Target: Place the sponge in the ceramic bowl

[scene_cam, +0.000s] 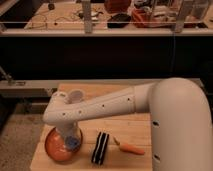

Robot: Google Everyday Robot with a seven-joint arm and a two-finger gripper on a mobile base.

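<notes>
The orange-red ceramic bowl [54, 148] sits at the front left of the wooden table [130, 135]. My white arm reaches across from the right, and the gripper [70, 137] hangs over the bowl's right half. A small blue lump, the sponge [73, 143], shows at the gripper's lower end, just above or inside the bowl; whether it rests on the bowl I cannot tell.
A long black block with white stripes [101, 148] lies right of the bowl. An orange carrot-like item [131, 148] lies further right. Behind the table runs a dark counter with cluttered shelves [120, 20] above.
</notes>
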